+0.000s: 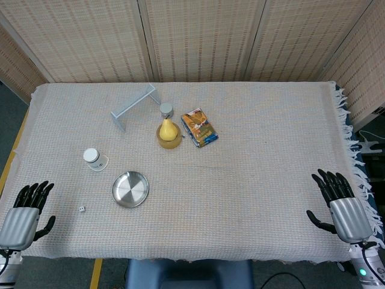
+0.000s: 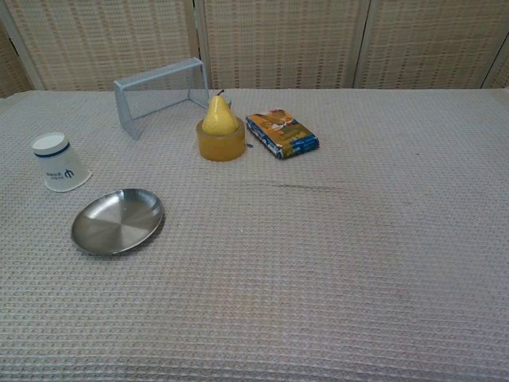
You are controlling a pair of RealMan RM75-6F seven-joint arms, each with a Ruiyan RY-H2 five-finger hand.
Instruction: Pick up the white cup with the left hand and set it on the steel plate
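The white cup (image 1: 94, 159) (image 2: 60, 163) stands upside down on the cloth, just left of and behind the steel plate (image 1: 130, 189) (image 2: 117, 220). My left hand (image 1: 27, 209) hovers open at the table's front left corner, well to the left of and nearer than the cup, holding nothing. Over at the front right corner my right hand (image 1: 341, 206) hovers open with its fingers spread. Neither hand shows in the chest view.
A yellow pear sits on a roll of amber tape (image 1: 169, 133) (image 2: 220, 130) mid-table, with a small grey-capped jar (image 1: 166, 109) behind it. A blue-orange packet (image 1: 199, 127) (image 2: 281, 133) lies to its right, a grey wire rack (image 1: 135, 106) (image 2: 159, 91) at back left. A tiny die (image 1: 82, 209) lies near the left hand.
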